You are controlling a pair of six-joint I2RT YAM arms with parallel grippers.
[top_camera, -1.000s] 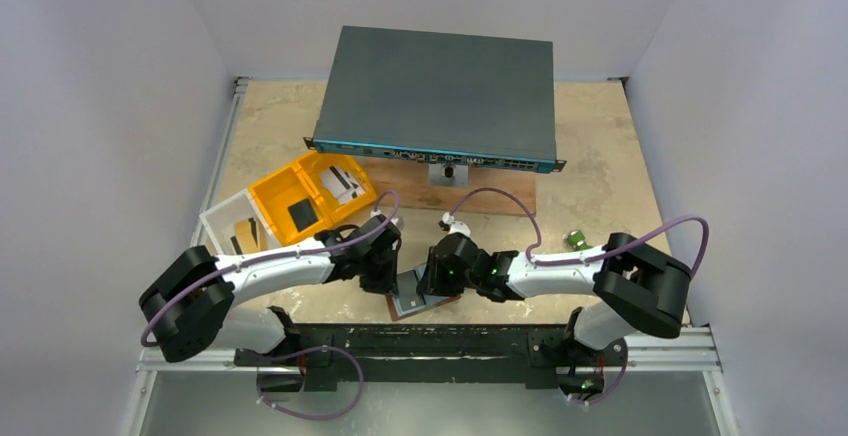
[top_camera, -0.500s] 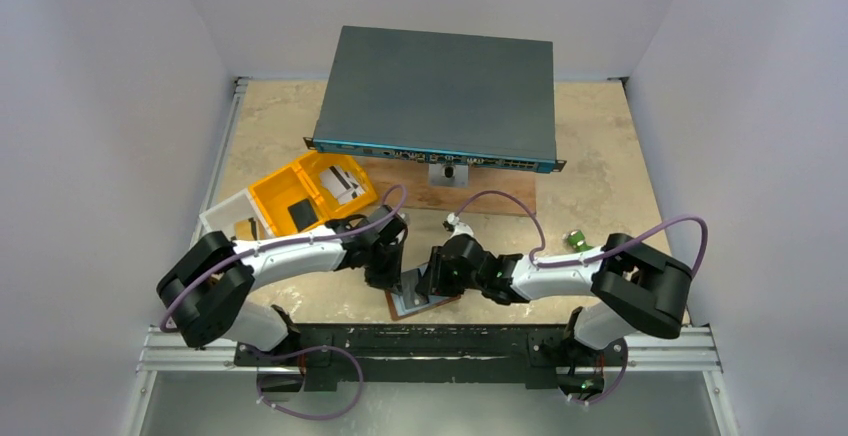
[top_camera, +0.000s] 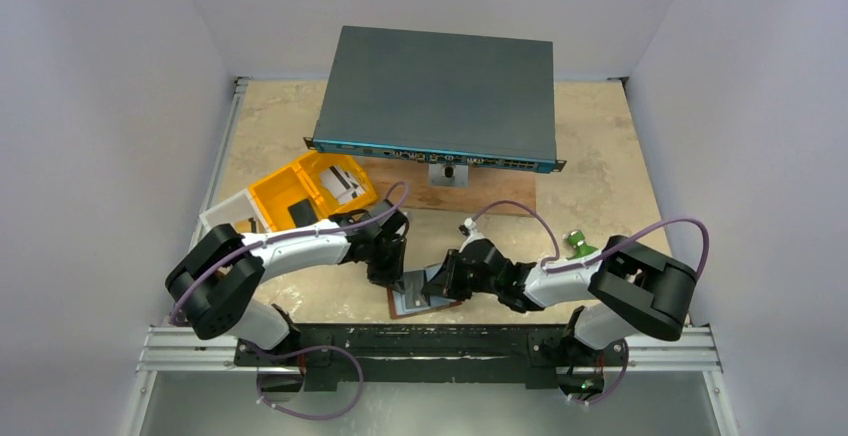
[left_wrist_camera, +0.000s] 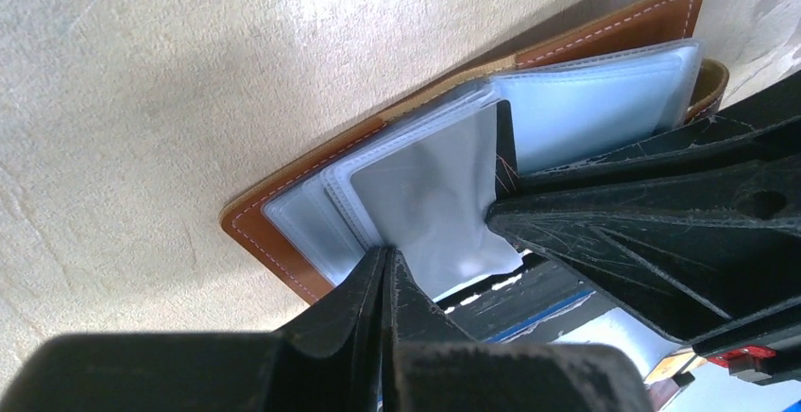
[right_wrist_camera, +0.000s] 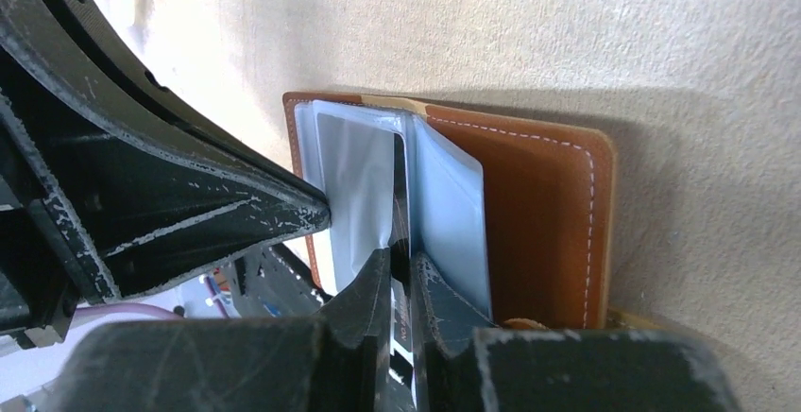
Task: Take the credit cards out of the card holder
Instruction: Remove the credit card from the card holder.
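The brown leather card holder [top_camera: 408, 305] lies open on the table near the front edge, its clear pockets fanned up. My left gripper [left_wrist_camera: 385, 256] is shut on the edge of one clear pocket [left_wrist_camera: 434, 195], holding it lifted. My right gripper [right_wrist_camera: 401, 263] is shut on a black credit card [right_wrist_camera: 400, 190] that stands on edge between two pockets. The brown cover [right_wrist_camera: 538, 214] lies flat to the right of it. From above, my left gripper [top_camera: 393, 274] and right gripper [top_camera: 440, 282] meet over the card holder. More credit cards [top_camera: 340, 184] lie in the yellow tray.
A yellow tray [top_camera: 272, 194] and a clear plastic box [top_camera: 222, 220] stand at the left behind the left arm. A large grey network switch [top_camera: 440, 96] sits on a wooden board [top_camera: 490, 198] at the back. A small green object [top_camera: 575, 243] lies near the right arm.
The right gripper has closed onto the black card. The left gripper has stayed shut on the pocket, its arm shifting a little to the right.
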